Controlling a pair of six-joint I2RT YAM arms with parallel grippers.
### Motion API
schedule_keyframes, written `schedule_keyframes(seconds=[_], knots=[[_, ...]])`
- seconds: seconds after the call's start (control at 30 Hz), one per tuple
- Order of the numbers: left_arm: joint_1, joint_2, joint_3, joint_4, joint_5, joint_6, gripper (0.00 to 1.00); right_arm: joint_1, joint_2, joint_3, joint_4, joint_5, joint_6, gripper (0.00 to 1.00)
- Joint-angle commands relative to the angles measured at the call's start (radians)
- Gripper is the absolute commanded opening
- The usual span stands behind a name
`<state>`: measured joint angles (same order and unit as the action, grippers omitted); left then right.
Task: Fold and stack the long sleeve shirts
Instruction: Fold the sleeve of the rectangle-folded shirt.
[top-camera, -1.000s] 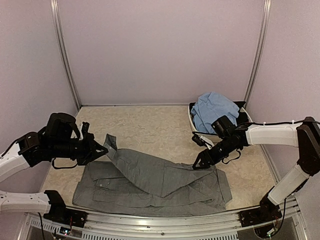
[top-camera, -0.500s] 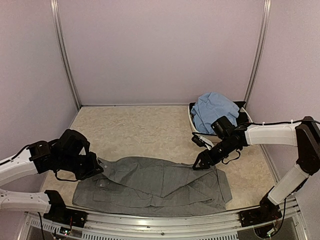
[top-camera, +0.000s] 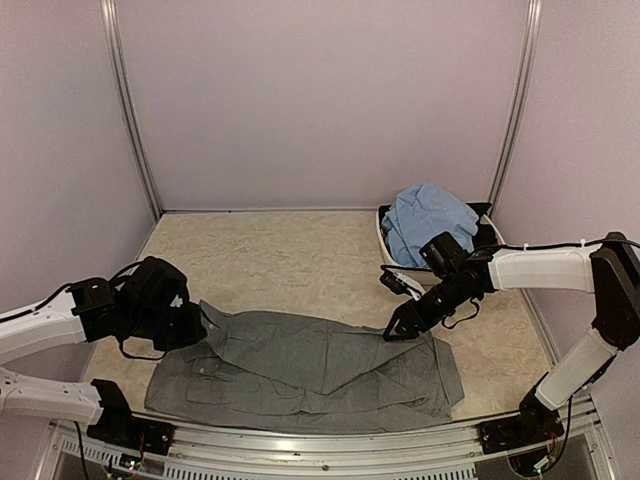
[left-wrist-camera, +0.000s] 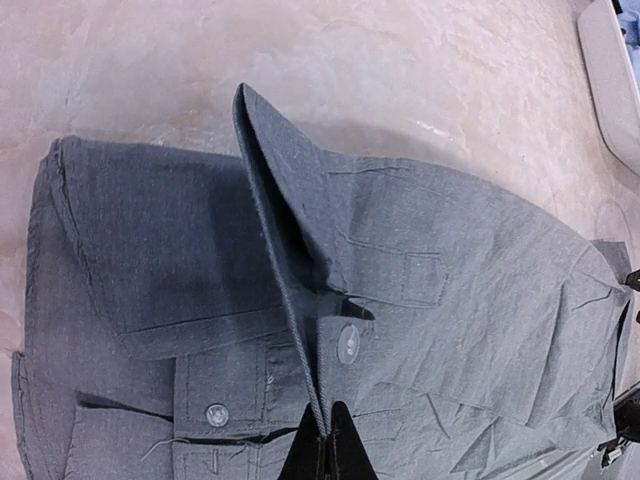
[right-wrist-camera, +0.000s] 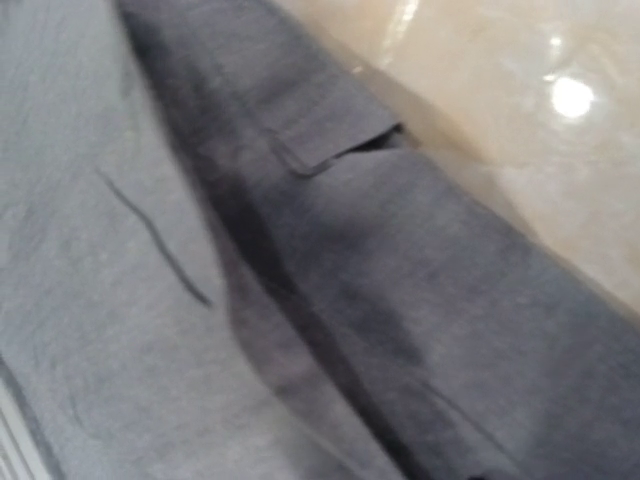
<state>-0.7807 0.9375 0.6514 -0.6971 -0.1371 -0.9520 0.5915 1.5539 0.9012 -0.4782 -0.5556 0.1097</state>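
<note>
Pinched shut, the left gripper (top-camera: 196, 326) holds an edge of the grey shirt (top-camera: 320, 365) at its left end. The rest of the shirt lies flat on the table (top-camera: 280, 250), spread out to the right of this gripper, all the way to the right gripper (top-camera: 393, 330). That gripper sits at the shirt's far right corner, touching it or just above it. I cannot tell if its jaws are apart or closed on cloth. Behind the right gripper, the light blue shirt (top-camera: 430, 218) is piled in a white basin (top-camera: 384, 240).

From the left wrist, the 2 black fingertips (left-wrist-camera: 308, 458) are tight together on a thin edge of cloth. That edge stands up like a little tent in front of them. 2 buttons (left-wrist-camera: 348, 343) and a pocket (left-wrist-camera: 425, 280) show just past the fingers.

From the right wrist, only grey cloth shows, very close and blurry, with folded layers and a bit of table beyond. No fingers show here.

I think the shirt is soft, light and floppy. It bends wherever it is lifted, and it will not break. It sags in the middle and may slide on the smooth table. So the best places to hold look like an edge or a corner, 1 gripper at each end, so the cloth hangs straight and folds neatly.
</note>
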Motion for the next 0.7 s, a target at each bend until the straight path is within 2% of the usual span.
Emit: schedule_keyframes(seconds=[0.0,0.27,0.4,0.47,0.67], knots=[[-0.006,0.02,0.078,0.074,-0.045,0.131,0.0,0.021,-0.001,0.014,0.0,-0.027,-0.029,0.57],[-0.006,0.069,0.136,0.077,-0.093,0.24,0.05,0.023,0.052,0.045,0.058,-0.03,-0.044,0.6],[-0.006,0.108,0.14,0.093,-0.085,0.268,0.03,0.03,0.09,0.075,0.055,-0.012,-0.065,0.58],[-0.006,0.124,0.14,0.093,-0.08,0.271,0.0,0.037,0.097,0.08,0.061,-0.007,-0.065,0.57],[-0.015,0.128,0.104,0.042,-0.059,0.194,0.0,0.047,0.111,0.081,0.069,-0.01,-0.056,0.57]])
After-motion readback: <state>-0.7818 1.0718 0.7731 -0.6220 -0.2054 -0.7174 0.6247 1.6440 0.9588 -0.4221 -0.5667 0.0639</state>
